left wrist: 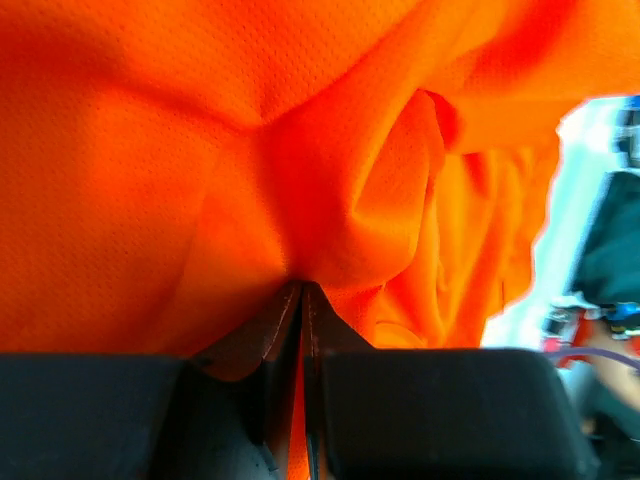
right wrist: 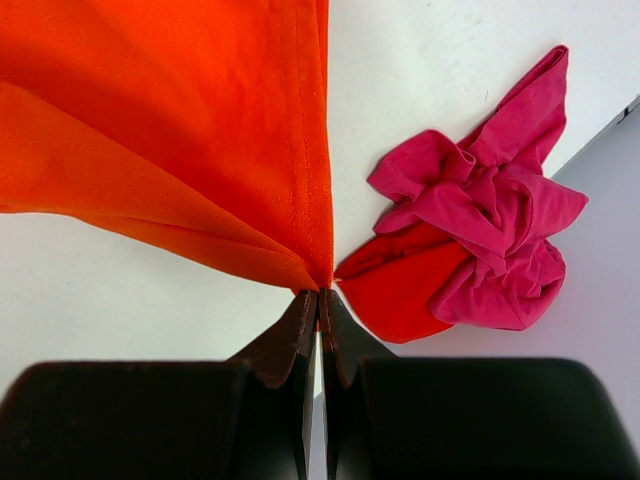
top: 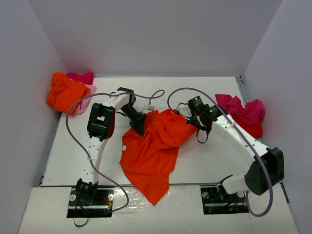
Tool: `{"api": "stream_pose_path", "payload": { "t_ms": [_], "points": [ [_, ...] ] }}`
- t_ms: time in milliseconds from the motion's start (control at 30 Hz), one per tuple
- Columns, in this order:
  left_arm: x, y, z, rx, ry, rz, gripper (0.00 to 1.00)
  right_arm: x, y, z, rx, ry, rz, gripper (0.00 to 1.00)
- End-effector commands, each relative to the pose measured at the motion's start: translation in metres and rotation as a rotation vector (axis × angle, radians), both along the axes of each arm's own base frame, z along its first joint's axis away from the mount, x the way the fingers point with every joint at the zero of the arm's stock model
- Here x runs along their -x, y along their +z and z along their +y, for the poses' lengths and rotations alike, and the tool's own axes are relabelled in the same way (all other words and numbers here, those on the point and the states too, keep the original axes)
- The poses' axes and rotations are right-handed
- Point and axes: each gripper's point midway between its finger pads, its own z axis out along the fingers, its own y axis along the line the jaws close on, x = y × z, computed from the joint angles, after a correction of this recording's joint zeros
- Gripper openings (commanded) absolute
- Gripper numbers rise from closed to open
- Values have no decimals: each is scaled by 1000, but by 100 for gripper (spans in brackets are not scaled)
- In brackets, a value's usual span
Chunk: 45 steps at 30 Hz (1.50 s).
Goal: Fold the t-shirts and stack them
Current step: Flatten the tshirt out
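Centre of table (top: 214,161): middle shirt (top: 153,151), orange, lying crumpled, its lower tip past the table's near edge. At the middle shirt's upper left edge: left gripper (top: 138,123), jaws clenched on a fold of that cloth, which bunches against the fingertips in the wrist view. At the middle shirt's upper right corner: right gripper (top: 189,115), jaws clamped on a hemmed edge, with the cloth fanning away from the tips. Well apart to the far left of the middle shirt: second orange shirt (top: 66,92), heaped; pale pink shirt (top: 87,100) touching it; small magenta shirt (top: 81,77) behind both. Well apart to the right of the middle shirt: bunched magenta shirt (top: 241,109), resting on red shirt (top: 253,128).
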Motion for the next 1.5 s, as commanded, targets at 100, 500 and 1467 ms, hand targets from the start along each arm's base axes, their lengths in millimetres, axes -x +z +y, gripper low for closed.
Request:
{"api": "stream_pose_path", "payload": {
  "t_ms": [100, 500, 1467],
  "points": [
    [88, 15, 74, -170, -81, 186, 3, 3, 18, -7, 22, -12, -51, 0],
    [17, 96, 65, -101, 33, -219, 26, 5, -3, -6, 36, -10, -1, 0],
    [-53, 73, 20, 26, 19, -177, 37, 14, -17, -12, 53, -32, 28, 0]
  ]
}}
